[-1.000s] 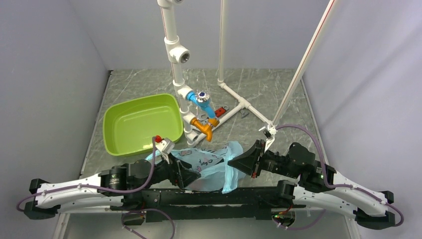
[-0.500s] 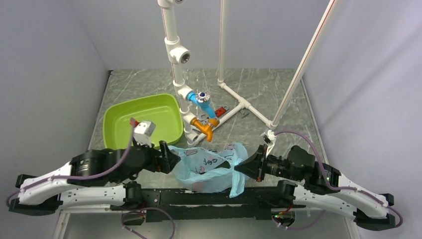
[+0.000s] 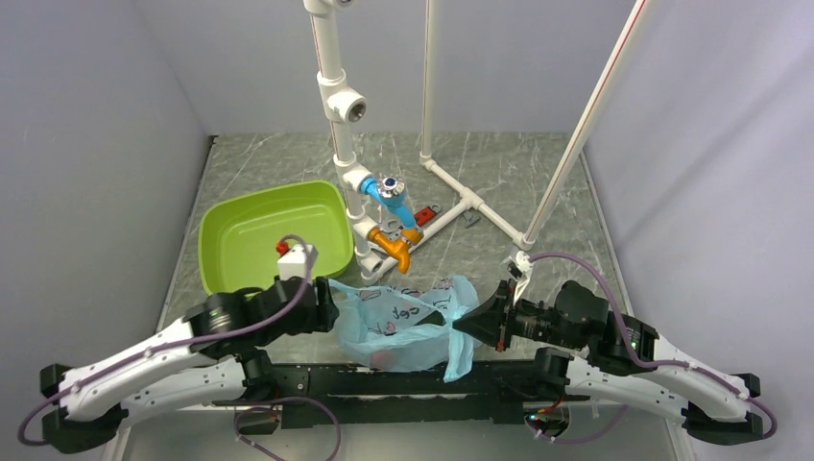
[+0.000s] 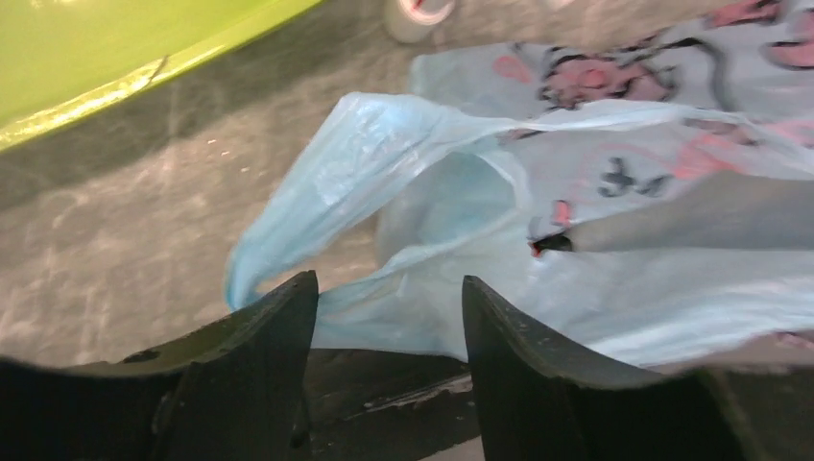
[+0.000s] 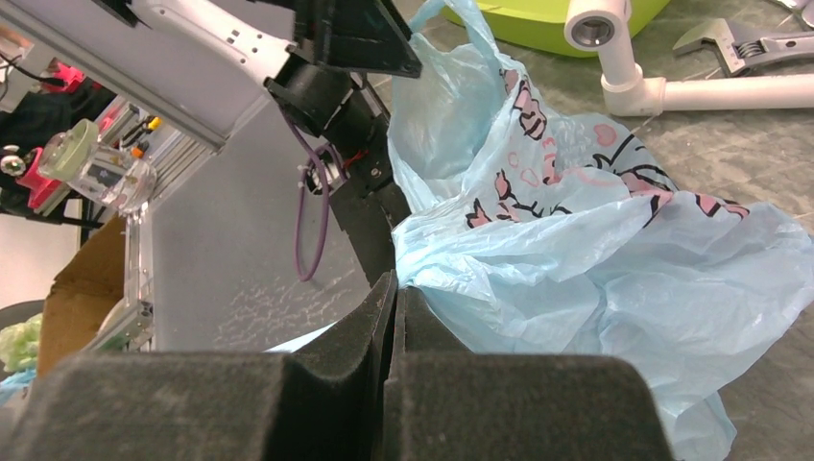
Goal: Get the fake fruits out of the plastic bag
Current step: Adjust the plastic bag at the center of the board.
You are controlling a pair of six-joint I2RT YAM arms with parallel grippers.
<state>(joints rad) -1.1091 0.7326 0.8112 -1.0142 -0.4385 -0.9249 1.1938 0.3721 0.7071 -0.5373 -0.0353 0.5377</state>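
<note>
The light-blue plastic bag (image 3: pixel 403 322) with pink-and-black prints lies crumpled at the near edge of the table, between my two grippers. The fake fruits are hidden; none shows in any view. My left gripper (image 3: pixel 326 305) is at the bag's left end. In the left wrist view this gripper (image 4: pixel 389 298) is open, and the bag's (image 4: pixel 576 288) loose handle and lower fold lie just past its fingertips (image 4: pixel 288 307). My right gripper (image 3: pixel 470 322) is at the bag's right side. The right wrist view shows this gripper (image 5: pixel 395 283) shut on a fold of the bag (image 5: pixel 595 250).
A lime-green tub (image 3: pixel 274 235) stands behind my left gripper, its rim (image 4: pixel 115 86) close in the left wrist view. A white pipe frame (image 3: pixel 336 86) with a blue valve (image 3: pixel 389 192) and an orange valve (image 3: pixel 392 245) rises behind the bag. A wrench (image 5: pixel 739 43) lies by the pipe.
My left gripper came out of the bag, swung left, then returned to the bag's left edge with its jaws narrower. The bag drew in from the left. My right gripper stayed shut on the bag.
</note>
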